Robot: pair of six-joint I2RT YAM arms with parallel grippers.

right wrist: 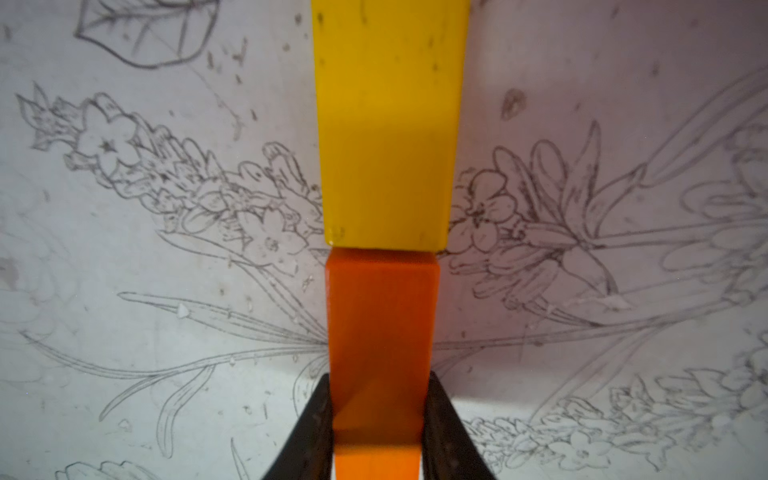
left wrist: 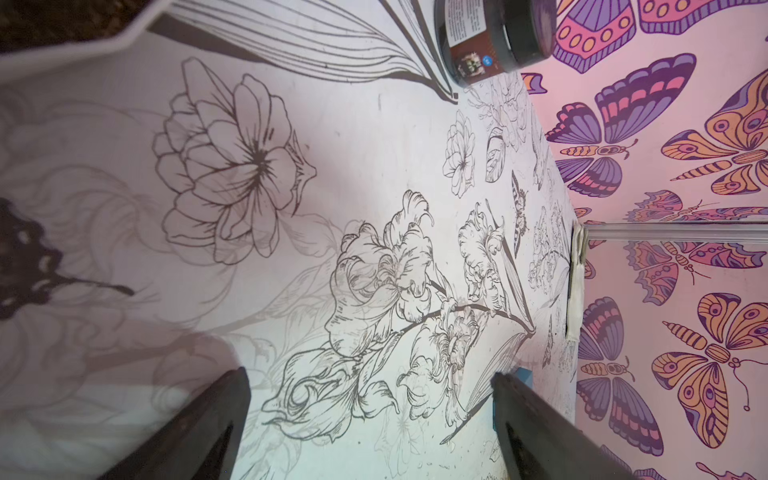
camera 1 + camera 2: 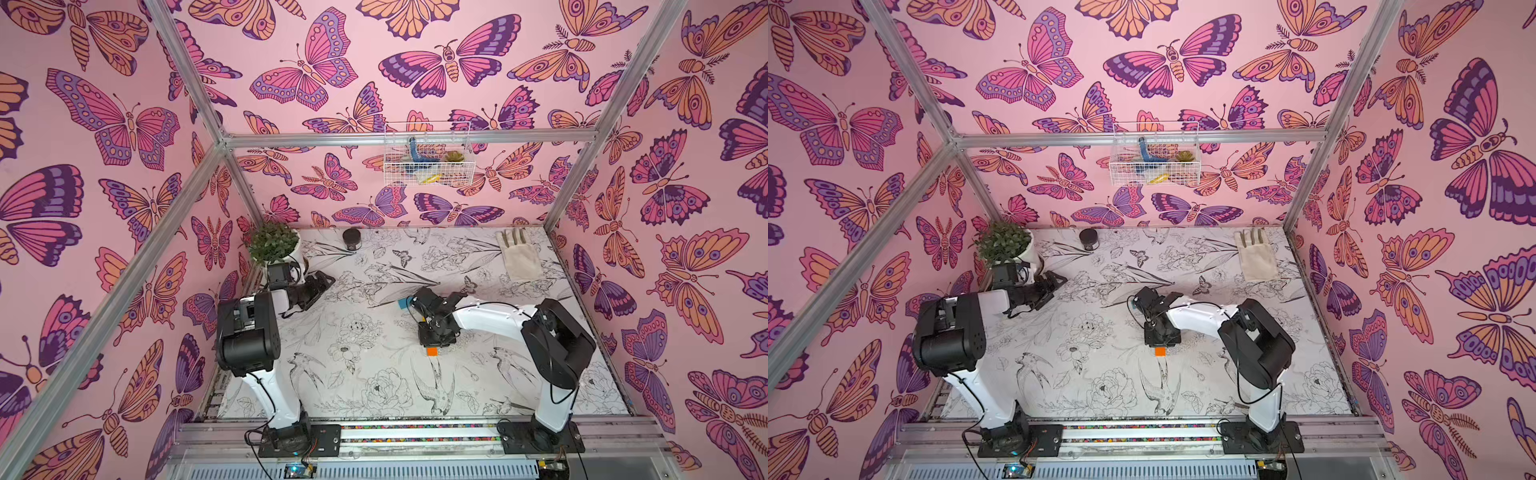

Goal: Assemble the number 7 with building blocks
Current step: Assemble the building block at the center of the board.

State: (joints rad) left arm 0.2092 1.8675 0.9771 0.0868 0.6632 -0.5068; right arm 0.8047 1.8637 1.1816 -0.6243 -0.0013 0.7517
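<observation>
Orange flat rectangular bar (image 1: 382, 324) sits clamped between the right gripper's (image 1: 379, 376) narrow-set black fingers (image 1: 313, 428), its far end meeting the yellow flat bar (image 1: 390, 124) end to end on the flower-printed table (image 1: 124, 257). A blue flat bar (image 3: 402, 303) peeks out beside that arm's wrist. The left gripper (image 2: 370, 374) hangs wide apart, empty.

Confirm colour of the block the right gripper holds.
The orange block, clearest in the right wrist view, clamped by the right gripper.

Pink butterfly walls (image 3: 374, 104), aluminium frame (image 3: 311, 139), floral-print table (image 3: 374, 374)
</observation>
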